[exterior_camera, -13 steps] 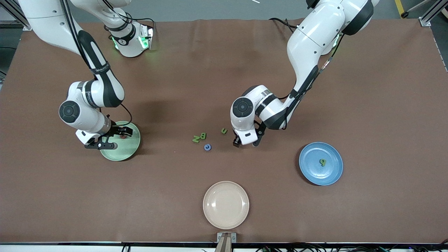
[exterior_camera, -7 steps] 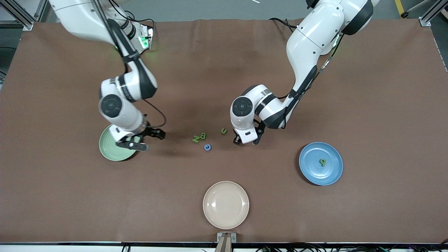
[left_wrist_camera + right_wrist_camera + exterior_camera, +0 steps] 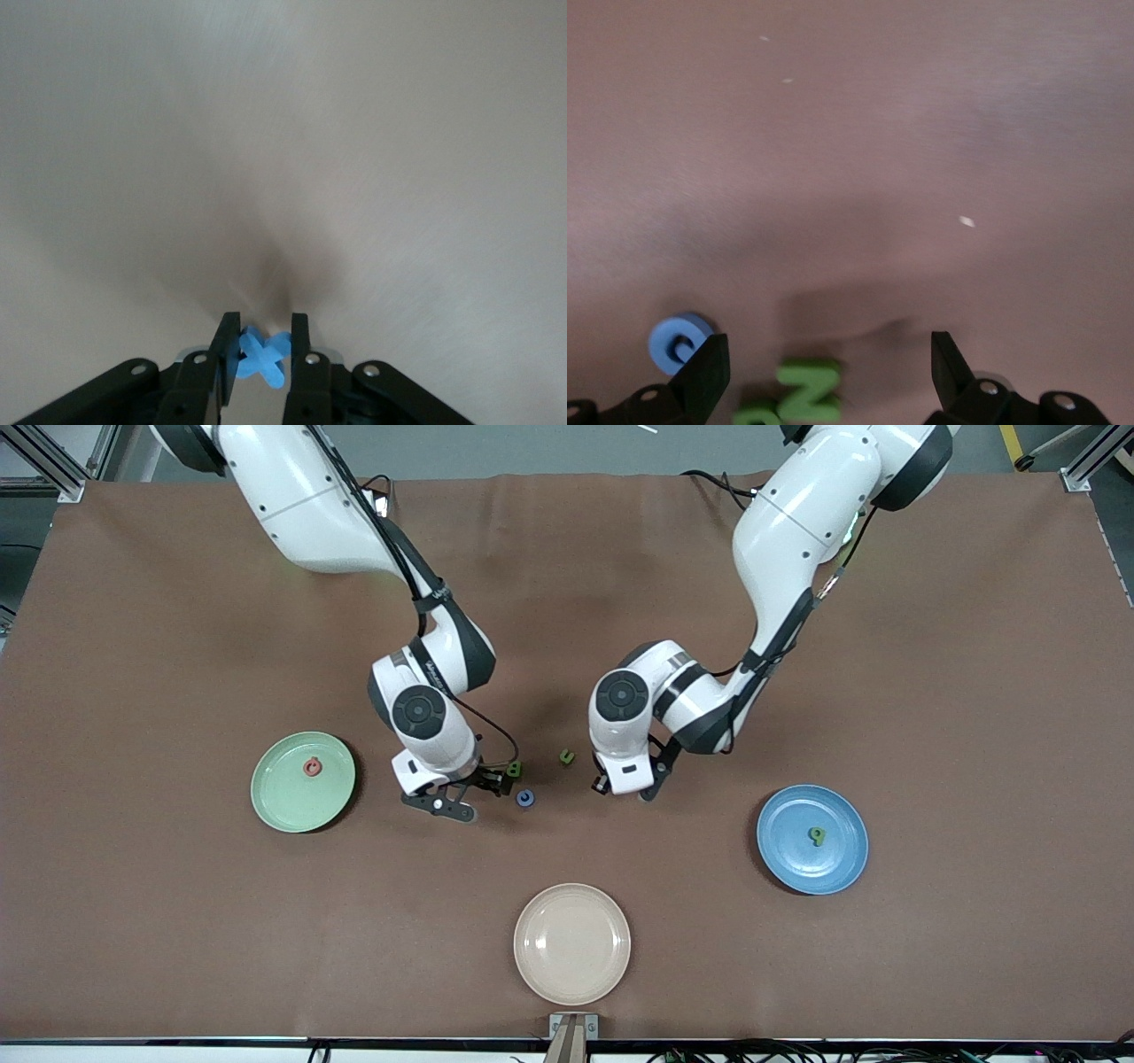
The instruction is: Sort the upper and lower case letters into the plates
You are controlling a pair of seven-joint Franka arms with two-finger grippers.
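My left gripper (image 3: 263,332) is shut on a blue x (image 3: 261,356) and sits low over the table's middle (image 3: 625,788). My right gripper (image 3: 828,354) is open over a green N (image 3: 808,391) and a green B (image 3: 755,416), with a blue e (image 3: 678,341) beside one finger. In the front view that gripper (image 3: 481,794) hides the N; the B (image 3: 514,769), the blue e (image 3: 525,798) and a green n (image 3: 567,757) show. The pale green plate (image 3: 283,802) holds a red ring (image 3: 312,767). The blue plate (image 3: 780,850) holds a green g (image 3: 816,834).
A cream-beige plate (image 3: 572,943) stands empty near the front edge, nearer the camera than the letters. Both arms meet over the table's middle, their hands a short way apart.
My right arm has swung from the pale green plate, leaving the red ring there, to the letters in the middle. My left gripper has barely moved.
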